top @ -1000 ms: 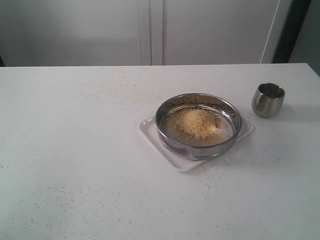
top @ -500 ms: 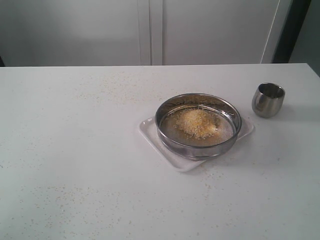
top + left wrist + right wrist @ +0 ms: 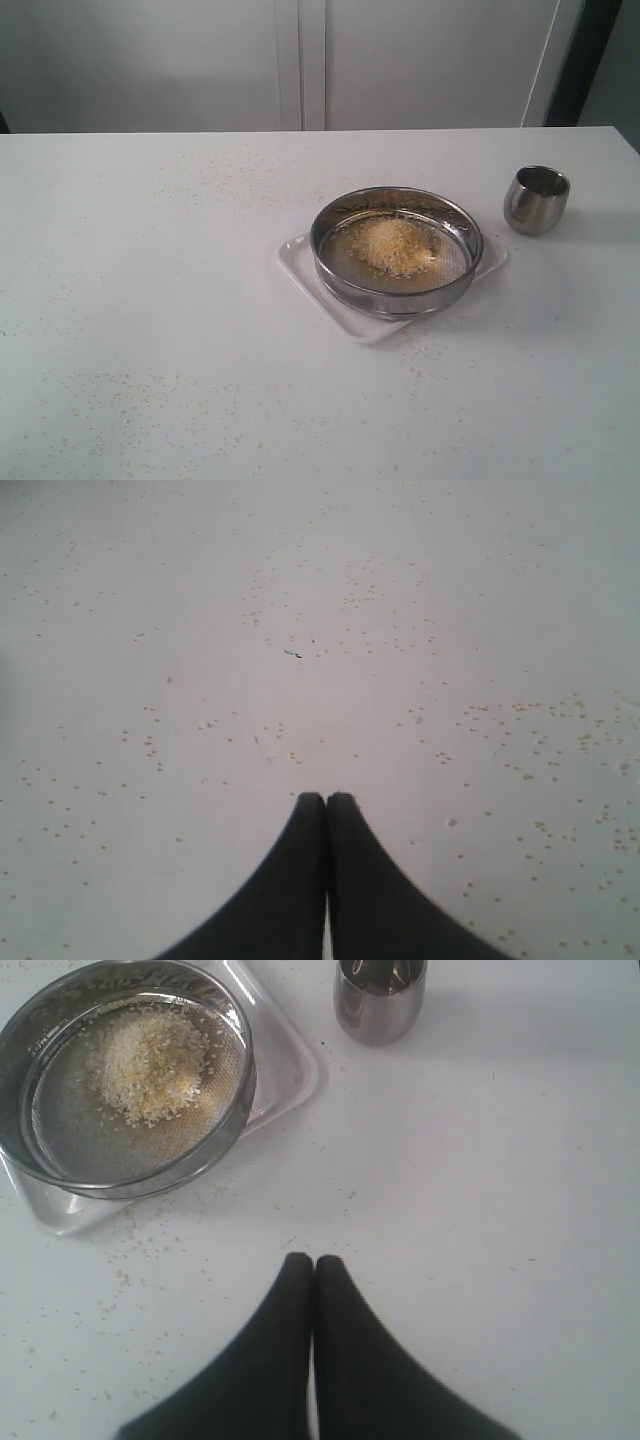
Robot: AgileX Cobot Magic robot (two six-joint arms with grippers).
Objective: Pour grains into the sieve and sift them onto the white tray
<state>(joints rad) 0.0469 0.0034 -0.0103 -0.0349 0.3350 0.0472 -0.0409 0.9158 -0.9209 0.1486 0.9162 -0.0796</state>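
The sieve [image 3: 441, 268], with grains [image 3: 393, 245] inside, hid most of the tray [image 3: 300, 263]. The left gripper [image 3: 326, 798] and right gripper [image 3: 313, 1260] were clenched, empty.

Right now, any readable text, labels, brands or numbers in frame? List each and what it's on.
None readable. The sieve, white tray, steel cup, table, left hand and right hand show no lettering, label or number in any view.

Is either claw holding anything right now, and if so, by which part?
Nothing is held: the left claw and the right claw are both shut and empty.
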